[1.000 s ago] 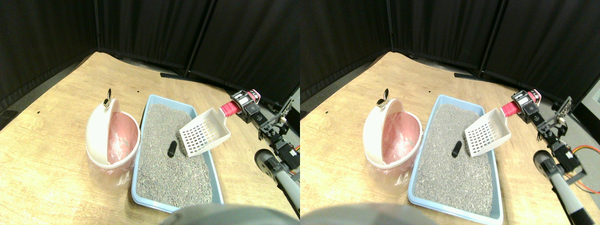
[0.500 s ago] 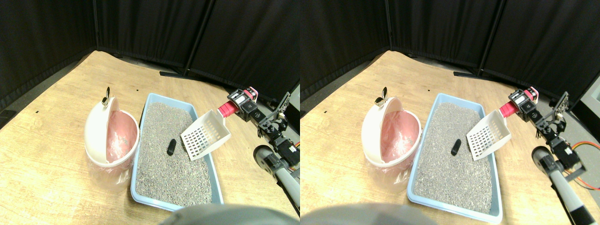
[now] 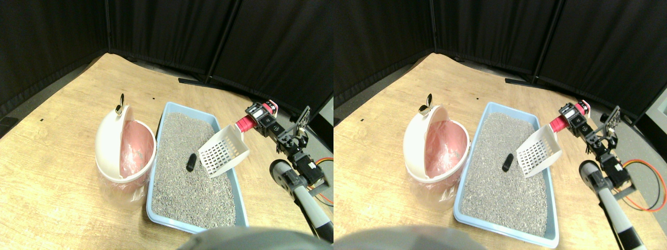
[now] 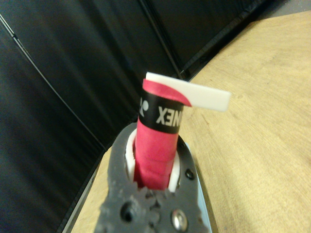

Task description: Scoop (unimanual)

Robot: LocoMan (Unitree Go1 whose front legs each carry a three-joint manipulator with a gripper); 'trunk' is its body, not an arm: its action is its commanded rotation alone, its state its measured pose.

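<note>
Right gripper [image 3: 259,115] clamped on white slotted plastic scoop's [image 3: 224,152] red-wrapped handle [image 4: 156,145]; small black cylindrical lump [image 3: 191,162] just beyond scoop's front edge, on grey litter [image 3: 182,187].

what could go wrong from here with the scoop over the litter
1. The scoop hangs tilted beside the dark lump; coming down as it is, its edge might push the lump aside rather than slide under it.
2. It sits near the tray's right wall, so a wide sweep may clip the rim.
3. The bin stands against the tray's left side; a fast carry could spill litter onto the table.
</note>
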